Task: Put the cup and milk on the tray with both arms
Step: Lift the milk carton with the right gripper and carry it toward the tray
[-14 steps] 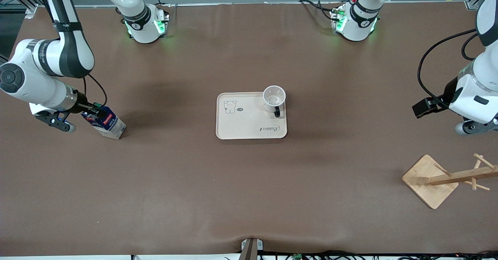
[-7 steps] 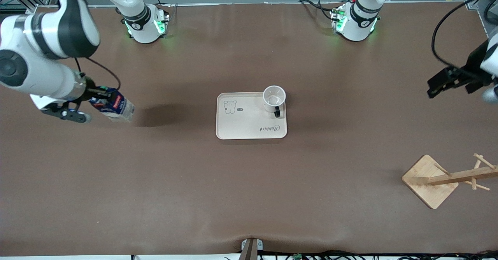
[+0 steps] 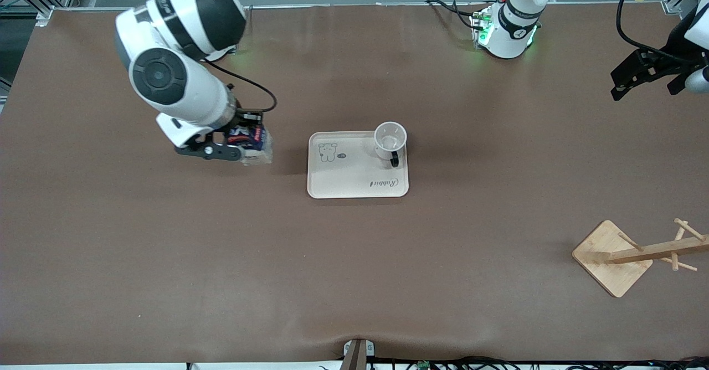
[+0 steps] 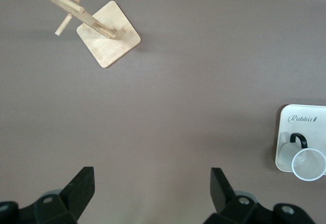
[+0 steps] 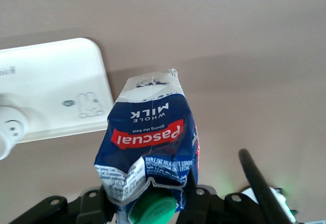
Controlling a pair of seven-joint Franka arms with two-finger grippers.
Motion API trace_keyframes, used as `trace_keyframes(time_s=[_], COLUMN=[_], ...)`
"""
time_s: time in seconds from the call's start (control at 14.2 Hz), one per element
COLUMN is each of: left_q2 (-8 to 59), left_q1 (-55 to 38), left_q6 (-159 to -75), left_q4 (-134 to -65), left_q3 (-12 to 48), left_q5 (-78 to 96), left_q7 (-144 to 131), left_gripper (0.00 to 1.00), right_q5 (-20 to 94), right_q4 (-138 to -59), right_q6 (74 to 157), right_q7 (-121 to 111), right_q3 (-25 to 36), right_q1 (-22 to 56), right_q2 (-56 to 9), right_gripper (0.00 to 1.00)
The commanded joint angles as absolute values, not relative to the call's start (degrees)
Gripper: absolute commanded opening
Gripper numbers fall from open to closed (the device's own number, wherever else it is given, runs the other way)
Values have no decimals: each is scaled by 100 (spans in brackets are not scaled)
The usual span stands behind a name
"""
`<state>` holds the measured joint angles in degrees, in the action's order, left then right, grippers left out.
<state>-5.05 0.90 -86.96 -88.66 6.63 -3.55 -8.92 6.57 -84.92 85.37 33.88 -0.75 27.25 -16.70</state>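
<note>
The milk [image 3: 252, 140] is gripped by the right gripper [image 3: 239, 137] beside the tray [image 3: 343, 184] — next, over and down. The left gripper [image 4: 153, 193] waits, fingers wide apart.

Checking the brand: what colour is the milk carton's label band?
Red, on the milk; clearest in the right wrist view.

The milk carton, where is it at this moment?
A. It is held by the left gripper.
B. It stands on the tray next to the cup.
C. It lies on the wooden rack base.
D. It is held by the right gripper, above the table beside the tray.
D: the right gripper is shut on the milk carton over bare table beside the tray, where only the cup stands.
</note>
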Motion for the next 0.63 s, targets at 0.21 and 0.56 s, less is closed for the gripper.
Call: trace_keyframes(time_s=[0.21,0.56], left_q2=[-642,-563], left_q1=[105,62], left_q6=[-8780,-8692], left_q4=[-9009,-8965], left_q3=[580,624], left_q5=[-299,-167], left_q7=[-773,-756], left_gripper=[100,100], right_q5=[791,809], right_q4=[-7523,-7532], right_q6=[8630,9359], right_q7=[3665,4314], right_q3=[0,-18], right_q1=[3375,3743], right_q2=[-2548,-3058], right_gripper=[0,0])
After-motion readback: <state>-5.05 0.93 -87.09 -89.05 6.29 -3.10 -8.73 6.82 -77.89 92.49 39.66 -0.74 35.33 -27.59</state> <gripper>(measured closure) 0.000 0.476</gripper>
